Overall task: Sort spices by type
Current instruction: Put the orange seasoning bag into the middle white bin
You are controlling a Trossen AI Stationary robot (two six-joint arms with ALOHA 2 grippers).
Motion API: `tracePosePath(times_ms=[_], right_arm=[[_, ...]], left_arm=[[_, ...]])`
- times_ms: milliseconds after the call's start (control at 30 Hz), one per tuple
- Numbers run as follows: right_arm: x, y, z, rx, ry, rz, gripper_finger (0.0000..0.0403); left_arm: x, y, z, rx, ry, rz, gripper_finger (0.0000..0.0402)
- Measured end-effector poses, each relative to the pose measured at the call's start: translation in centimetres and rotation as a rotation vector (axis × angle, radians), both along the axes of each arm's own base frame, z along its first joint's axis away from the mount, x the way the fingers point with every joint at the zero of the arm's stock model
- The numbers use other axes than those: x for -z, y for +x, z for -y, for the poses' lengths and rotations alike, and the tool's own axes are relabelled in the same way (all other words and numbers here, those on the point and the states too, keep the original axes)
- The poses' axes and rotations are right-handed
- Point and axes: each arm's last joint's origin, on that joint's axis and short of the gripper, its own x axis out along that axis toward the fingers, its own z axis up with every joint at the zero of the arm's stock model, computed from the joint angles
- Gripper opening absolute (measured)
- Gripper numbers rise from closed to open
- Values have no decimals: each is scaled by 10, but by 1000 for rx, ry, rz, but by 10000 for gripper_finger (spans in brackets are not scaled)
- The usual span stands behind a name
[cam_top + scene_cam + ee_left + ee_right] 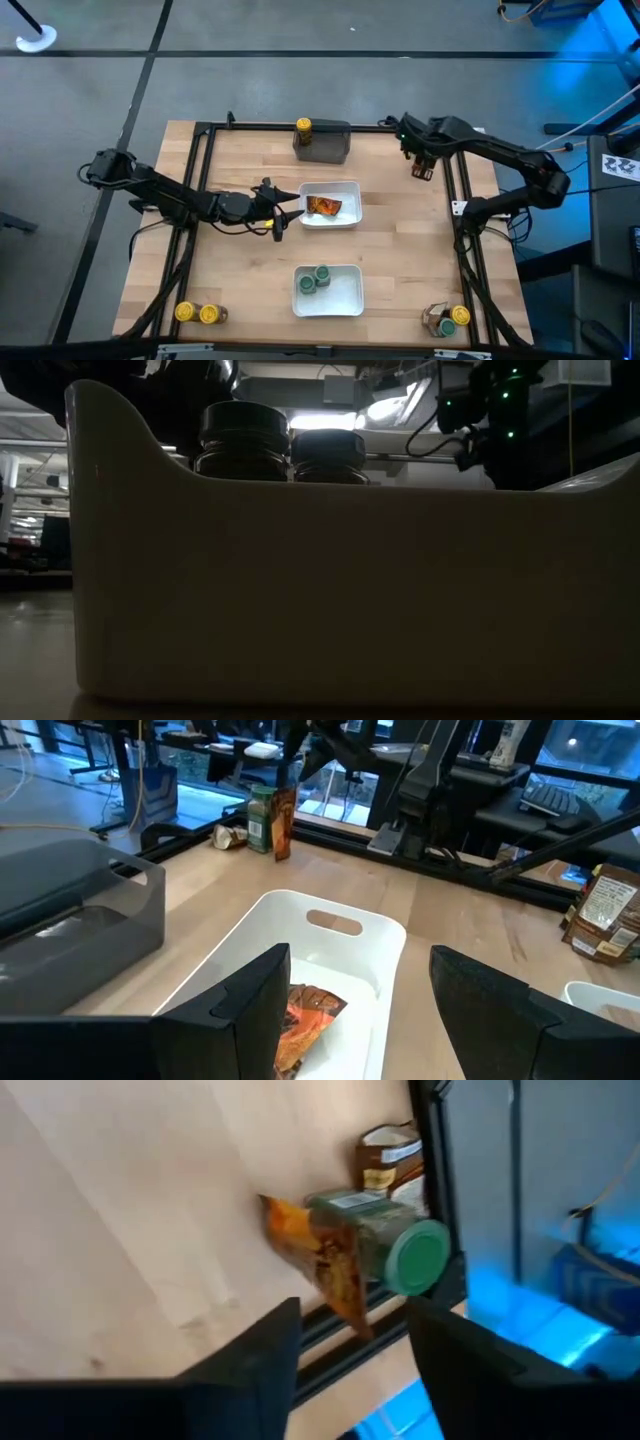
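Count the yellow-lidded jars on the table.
4 yellow-lidded jars: one at the dark grey block by the back edge, two side by side at the front-left corner, and one at the front-right corner. Others could be hidden.

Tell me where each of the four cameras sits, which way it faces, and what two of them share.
High view: overhead, straight down on table, both arms, left gripper at sachet tray.
Low view: tabletop height, filled by near tray wall; arm above.
Left wrist: past open fingers onto sachet.
Right wrist: past parted fingers onto green-lidded jar.
Shared: high and left wrist both show sachet tray.
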Motion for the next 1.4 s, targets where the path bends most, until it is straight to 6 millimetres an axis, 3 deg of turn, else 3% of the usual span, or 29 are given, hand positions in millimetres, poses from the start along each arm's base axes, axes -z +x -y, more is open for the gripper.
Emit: tracePosePath(times_ms=[200,767,967,1233,1400], right_arm=[[8,7,7,-79,-10,-75,217],[45,18,34,-13,69,-190,164],[54,22,37,-19,96,-220,121],[57,22,38,-40,97,-256,11],[55,19,36,-44,77,-310,6]], left_arm=[[0,0,0,0,0,0,223],[0,0,0,2,10,-4,223],[0,0,0,2,10,-3,223],[0,0,0,2,9,-1,223],[0,0,0,2,8,1,223]])
